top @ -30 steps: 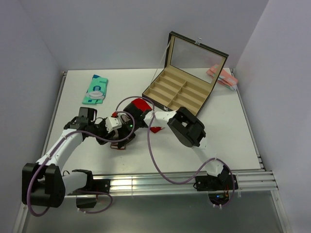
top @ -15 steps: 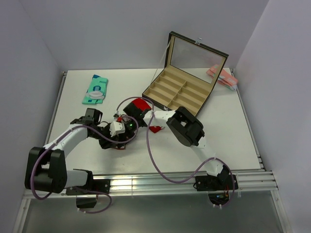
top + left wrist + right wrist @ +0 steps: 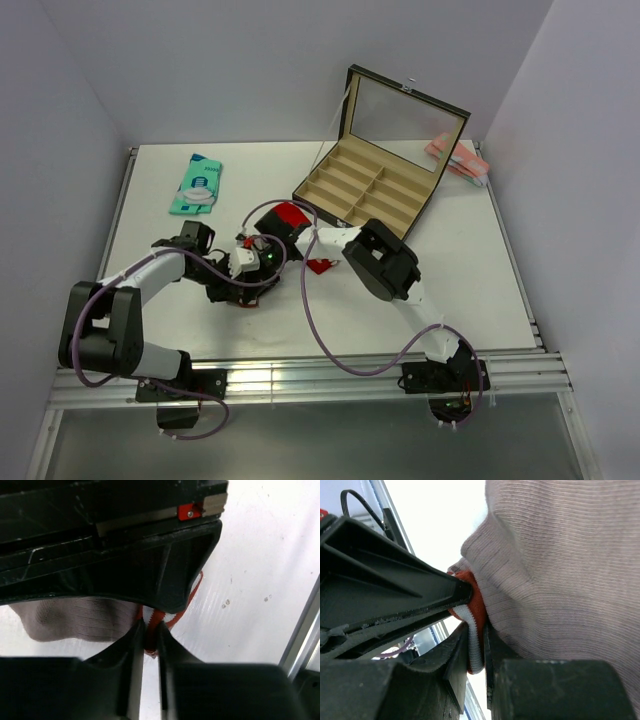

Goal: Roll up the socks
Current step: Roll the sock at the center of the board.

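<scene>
Where the socks lie: the socks (image 3: 291,214) sit near the middle of the table (image 3: 470,270), at about 7 o'clock from the open box (image 3: 375,195), bunched where the two arms meet. In the top view, red cloth shows at 1 o'clock of that meeting point and a smaller red scrap at 3 o'clock.
Left gripper: the left gripper (image 3: 151,630) is pressed together on the striped cuff (image 3: 150,617), with only a thin red-and-white fold between its tips.
Right gripper: the right gripper (image 3: 476,640) also pinches a red-and-white cuff edge. Ribbed greyish fabric (image 3: 560,580) bulges just beside it, and it cannot be told whether that is the sock's own body.
Approach: in the top view the left arm reaches in from 9 o'clock and the right arm from 3 o'clock, so the tips nearly face each other.
Nearer arm: neither, since both are already touching the cloth at the cuff end.
Long axis: judged to run from 7 o'clock to 1 o'clock, with the cuff at the grippers and the bulk toward 1 o'clock. The bunching hides much of it.
Coming move: the roll would probably have to travel from the pinched cuff toward 1 o'clock, both arms turning together.
Risk: a hold this thin could slip off the cuff.
</scene>
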You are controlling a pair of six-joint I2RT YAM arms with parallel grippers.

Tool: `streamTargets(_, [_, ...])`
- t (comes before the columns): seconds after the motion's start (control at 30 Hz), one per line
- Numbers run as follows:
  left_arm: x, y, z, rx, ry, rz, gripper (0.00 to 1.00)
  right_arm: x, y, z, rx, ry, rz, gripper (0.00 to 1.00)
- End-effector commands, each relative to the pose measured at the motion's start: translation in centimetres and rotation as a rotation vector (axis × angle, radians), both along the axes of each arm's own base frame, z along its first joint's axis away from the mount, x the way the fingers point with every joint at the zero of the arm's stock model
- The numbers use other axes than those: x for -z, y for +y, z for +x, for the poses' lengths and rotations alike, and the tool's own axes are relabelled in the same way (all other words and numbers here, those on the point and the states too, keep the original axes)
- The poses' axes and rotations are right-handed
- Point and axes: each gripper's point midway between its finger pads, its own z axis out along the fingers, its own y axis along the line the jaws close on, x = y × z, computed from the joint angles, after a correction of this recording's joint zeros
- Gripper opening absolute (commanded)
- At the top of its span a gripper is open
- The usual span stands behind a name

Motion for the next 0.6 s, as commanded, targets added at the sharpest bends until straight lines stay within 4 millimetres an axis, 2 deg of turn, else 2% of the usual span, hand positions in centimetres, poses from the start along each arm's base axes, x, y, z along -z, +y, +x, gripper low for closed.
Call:
streamTargets(0.0, [-0.6, -0.8, 1.4, 0.005, -0.022, -0.032, 0.16, 3.3, -1.3, 0.7, 0.065, -0.042, -0.117, 0.21])
streamTargets(0.07, [-0.1, -0.7, 1.1, 0.004, 0.009, -0.02, 0.08, 3.7, -1.7, 1.1, 0.096, -0.063, -0.138, 0.28])
streamTargets(0.13, [0.3, -0.5, 0.7, 0.008, 0.039, -0.009, 0.04, 2.9, -1.6, 1.6, 0.13, -0.091, -0.13, 0.35])
streamTargets(0.17, [0.5, -0.4, 0.7, 0.005, 0.047, -0.004, 0.0, 3.5, -2.2, 1.6, 0.157, -0.105, -0.158, 0.38])
streamTargets(0.2, [0.9, -0.4, 0.5, 0.009, 0.063, 0.001, 0.0, 2.0, -1.8, 2.3, 0.184, -0.15, -0.113, 0.44])
streamTargets(0.27, [1.3, -0.1, 0.3, 0.005, 0.081, 0.015, 0.0, 1.9, -2.2, 2.8, 0.247, -0.188, -0.105, 0.49])
streamTargets(0.3, [1.4, -0.1, 0.3, 0.003, 0.089, 0.018, 0.0, 0.2, -2.1, 3.2, 0.269, -0.22, -0.072, 0.5])
streamTargets(0.37, [1.9, 0.1, 0.2, 0.0, 0.114, 0.029, 0.0, 0.2, -3.0, 3.0, 0.319, -0.232, -0.083, 0.52])
streamTargets(0.4, [2.2, 0.2, 0.1, -0.004, 0.131, 0.036, 0.0, -1.2, -3.1, 3.9, 0.363, -0.282, -0.063, 0.53])
streamTargets(0.57, [2.6, 0.4, 0.2, -0.015, 0.159, 0.049, 0.0, -2.2, -5.0, 4.1, 0.476, -0.333, -0.043, 0.54])
